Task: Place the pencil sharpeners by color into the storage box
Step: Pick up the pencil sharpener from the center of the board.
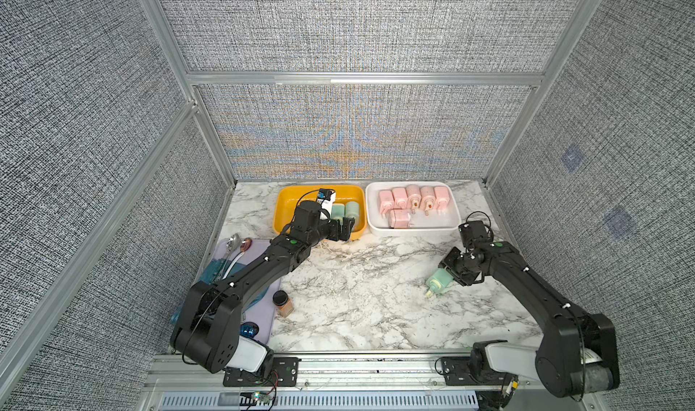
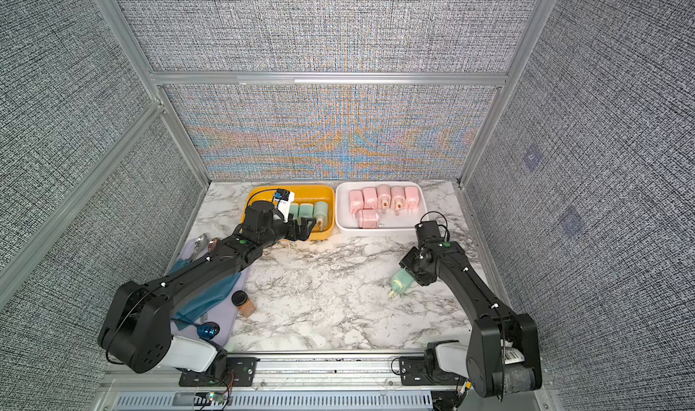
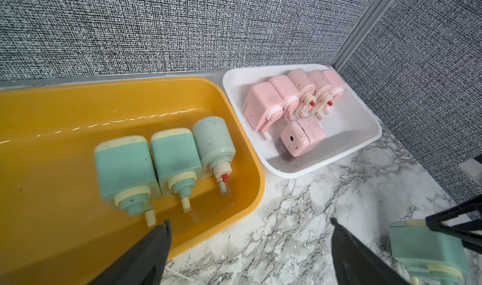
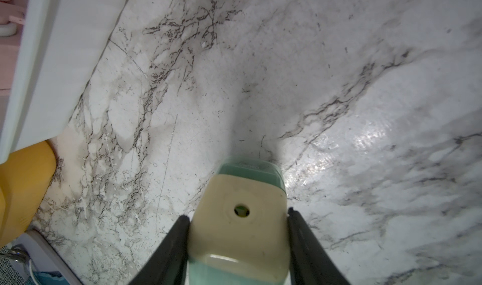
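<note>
Three mint green pencil sharpeners [image 3: 177,155] lie side by side in the yellow storage box [image 1: 286,202], and several pink pencil sharpeners [image 1: 413,196] fill the white storage box [image 1: 376,219] beside it. My left gripper [image 1: 344,230] hangs open and empty over the yellow box's near rim; its fingers [image 3: 156,244] are spread wide. At the right, my right gripper [image 1: 445,271] is shut on a fourth mint green sharpener [image 1: 438,281]. Its fingers [image 4: 172,244] press both sides of the cream end [image 4: 234,244]. This sharpener [image 2: 401,282] tilts low over the marble, crank end down.
A brown jar with a black lid [image 1: 283,303] stands near the left arm. A lavender tray [image 1: 265,315] at the left holds spoons [image 1: 233,243], a teal cloth [image 1: 210,273] and a blue object [image 1: 249,330]. Grey walls enclose the marble table [image 1: 357,296].
</note>
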Robot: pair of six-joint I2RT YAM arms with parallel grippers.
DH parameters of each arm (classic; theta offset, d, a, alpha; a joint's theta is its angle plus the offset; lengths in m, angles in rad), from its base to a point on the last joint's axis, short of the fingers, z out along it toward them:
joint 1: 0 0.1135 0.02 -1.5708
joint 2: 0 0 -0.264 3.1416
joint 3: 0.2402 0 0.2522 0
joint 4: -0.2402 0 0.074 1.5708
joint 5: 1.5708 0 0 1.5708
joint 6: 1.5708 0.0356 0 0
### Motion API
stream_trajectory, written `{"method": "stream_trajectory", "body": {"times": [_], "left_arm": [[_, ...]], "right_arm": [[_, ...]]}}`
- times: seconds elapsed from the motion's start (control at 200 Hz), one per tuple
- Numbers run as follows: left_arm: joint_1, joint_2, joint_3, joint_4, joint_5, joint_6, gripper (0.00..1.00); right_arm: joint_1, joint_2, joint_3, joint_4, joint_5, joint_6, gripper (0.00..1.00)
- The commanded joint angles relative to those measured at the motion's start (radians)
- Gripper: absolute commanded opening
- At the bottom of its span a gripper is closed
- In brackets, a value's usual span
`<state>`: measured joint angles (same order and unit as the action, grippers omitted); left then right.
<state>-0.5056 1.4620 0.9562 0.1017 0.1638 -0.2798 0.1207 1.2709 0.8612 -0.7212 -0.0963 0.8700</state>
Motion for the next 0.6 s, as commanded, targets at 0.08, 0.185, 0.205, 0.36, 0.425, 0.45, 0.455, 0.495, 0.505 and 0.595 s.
{"method": "stream_trajectory", "body": {"times": [0.08,0.185,0.205,0.36,0.425,0.45,0.455,0.495,0.505,0.595], "left_arm": [[-0.010,0.012,0.015,0.018,0.001,0.027,0.99],[-0.018,0.017,-0.006,0.053,-0.024,0.047,0.99],[-0.019,0.020,-0.009,0.059,-0.022,0.047,0.99],[-0.028,0.025,-0.012,0.073,0.000,0.063,0.99],[-0.035,0.028,-0.020,0.090,-0.004,0.070,0.99],[-0.036,0.026,-0.032,0.110,-0.003,0.070,0.99],[-0.037,0.026,-0.035,0.116,-0.002,0.070,0.99],[-0.037,0.025,-0.051,0.151,0.016,0.072,0.99],[-0.038,0.025,-0.054,0.156,0.022,0.072,1.00],[-0.055,0.019,-0.055,0.159,0.053,0.086,0.99]], "right_arm": [[0.028,-0.032,-0.004,0.028,-0.014,0.086,0.00],[0.082,-0.049,0.012,0.028,0.040,0.164,0.00],[0.095,-0.054,0.013,0.029,0.054,0.178,0.00],[0.149,-0.077,-0.008,0.057,0.080,0.273,0.00],[0.162,-0.079,-0.030,0.073,0.082,0.311,0.00],[0.166,-0.078,-0.039,0.079,0.079,0.327,0.00],[0.167,-0.078,-0.040,0.080,0.078,0.331,0.00],[0.172,-0.076,-0.053,0.097,0.060,0.358,0.00],[0.173,-0.076,-0.054,0.103,0.054,0.365,0.00],[0.201,-0.072,-0.094,0.177,-0.003,0.431,0.00]]}}
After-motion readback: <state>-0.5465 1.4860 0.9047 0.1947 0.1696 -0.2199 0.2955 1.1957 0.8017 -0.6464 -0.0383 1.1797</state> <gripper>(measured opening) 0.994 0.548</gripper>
